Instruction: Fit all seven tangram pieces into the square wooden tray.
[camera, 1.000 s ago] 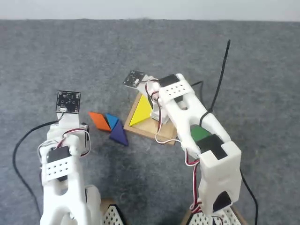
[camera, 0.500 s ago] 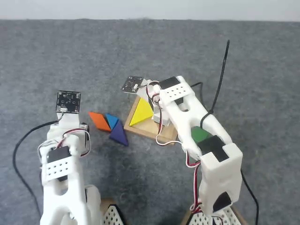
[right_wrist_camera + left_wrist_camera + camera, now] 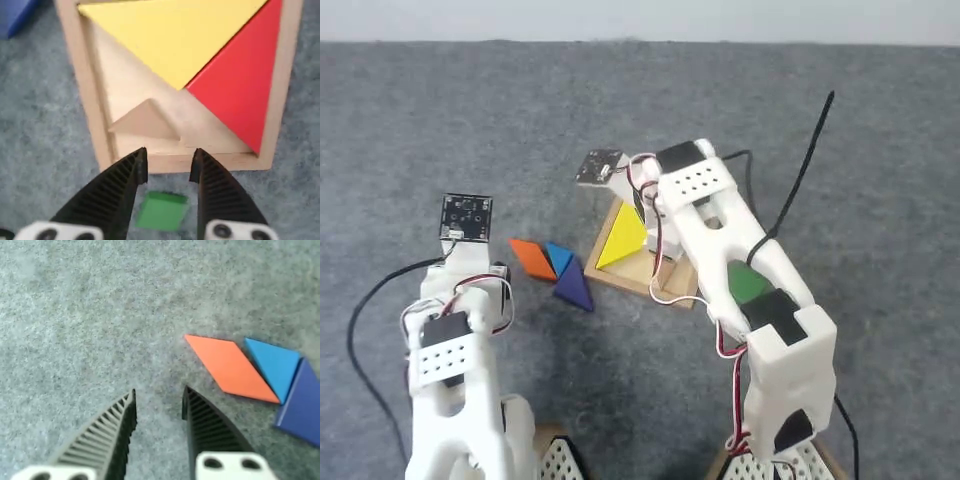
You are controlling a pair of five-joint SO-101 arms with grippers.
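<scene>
Right wrist view: right gripper spread over tray, by tan piece, which looks thin and stiff; pinch opposite edges. Left gripper spread.

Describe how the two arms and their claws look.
The left arm and right arm are white plastic shells with black motors, hole-dotted brackets and red-and-white wires. A black cable runs beside the right arm. The left claw and right claw are black, ridged and pointed.

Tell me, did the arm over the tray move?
Yes, slightly: the right arm shifted toward the far side of the table, measured against the unmoved tray.
</scene>
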